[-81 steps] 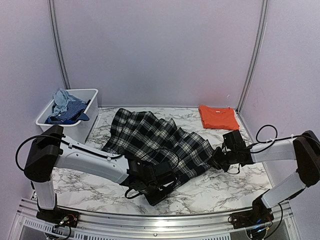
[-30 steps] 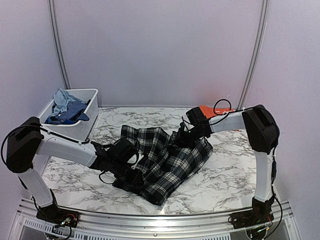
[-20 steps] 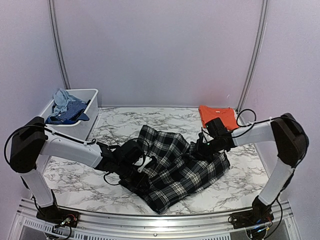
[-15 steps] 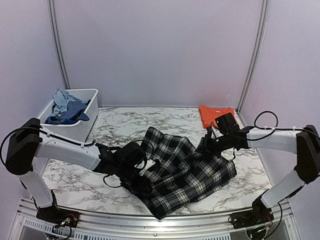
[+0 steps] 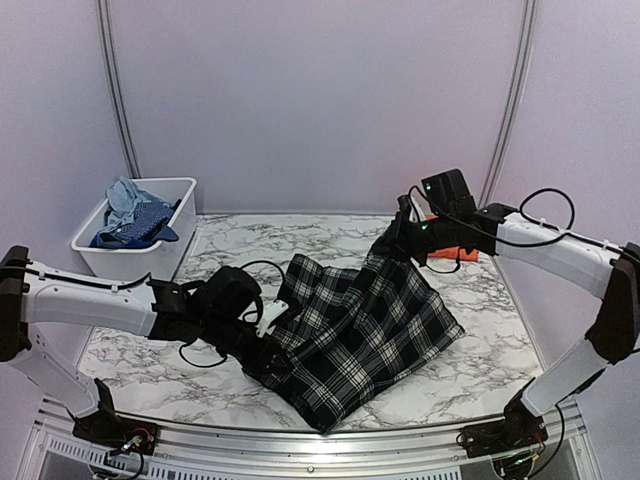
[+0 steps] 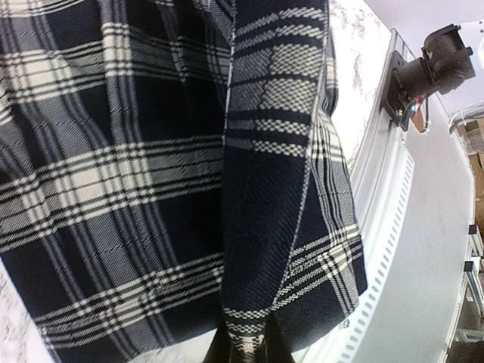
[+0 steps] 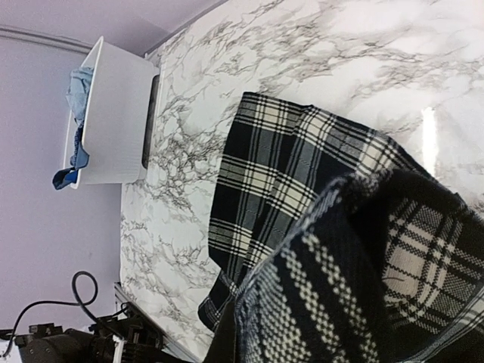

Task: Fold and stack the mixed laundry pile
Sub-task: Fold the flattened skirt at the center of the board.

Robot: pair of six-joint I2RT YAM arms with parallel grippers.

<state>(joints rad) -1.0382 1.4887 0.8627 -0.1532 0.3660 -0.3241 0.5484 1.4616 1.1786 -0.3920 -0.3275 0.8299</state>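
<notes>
A plaid cloth (image 5: 365,325) is spread across the middle of the marble table (image 5: 480,350). Its far corner is held up by the right gripper (image 5: 395,238), clamped on it. Its near-left edge is pinched low by the left gripper (image 5: 265,340). An orange shirt (image 5: 452,253) is seen at the back right, and blue denim (image 5: 122,198) is heaped in the bin (image 5: 160,258).

Two-arm rig, seen from above: the left arm (image 5: 90,300) is stretched low and nearly level from its base toward the centre. The left end effector (image 5: 262,340) is pinched shut on the near-left edge of the plaid piece (image 5: 370,320) (its fingertips are lost in the folds). The right arm (image 5: 560,250) is held high and reached inward, elbow bent. The right end effector (image 5: 397,240) is clamped on an upper corner of the same cloth, which is held aloft.
</notes>
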